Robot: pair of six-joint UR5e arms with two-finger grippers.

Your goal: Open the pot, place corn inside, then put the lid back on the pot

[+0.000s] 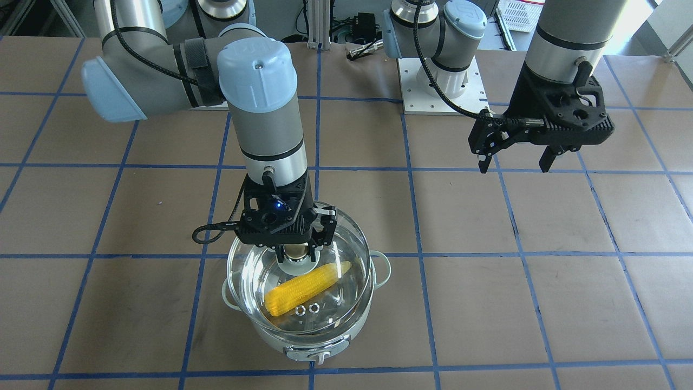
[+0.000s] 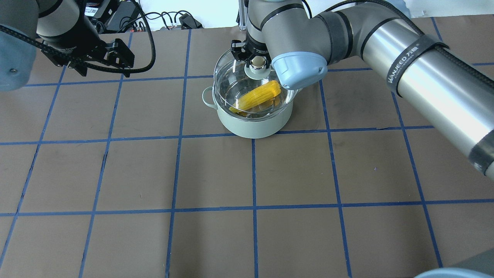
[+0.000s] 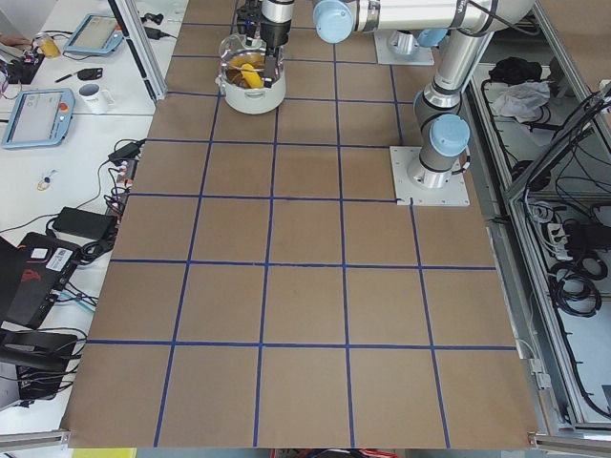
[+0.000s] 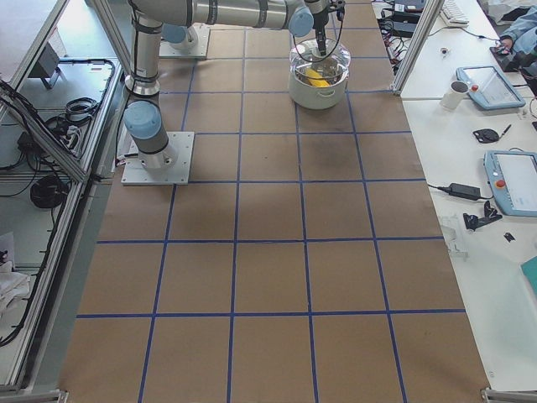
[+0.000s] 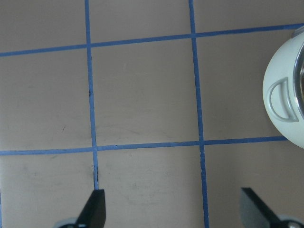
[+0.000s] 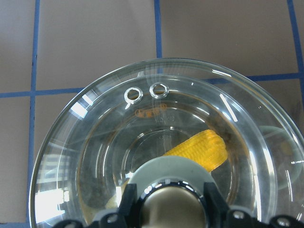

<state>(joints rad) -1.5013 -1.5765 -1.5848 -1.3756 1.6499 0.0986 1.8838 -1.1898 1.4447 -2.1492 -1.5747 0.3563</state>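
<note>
Here the right gripper pinches the knob of the glass lid over the mint-green pot holding the corn cob; the left gripper hangs spread, well apart

The black strap around the right arm reads "WANJEED" in white, followed by small characters too fine to read.

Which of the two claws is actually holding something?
The right gripper, shut on the lid over the pot; the left gripper hangs open, holding nothing.
</note>
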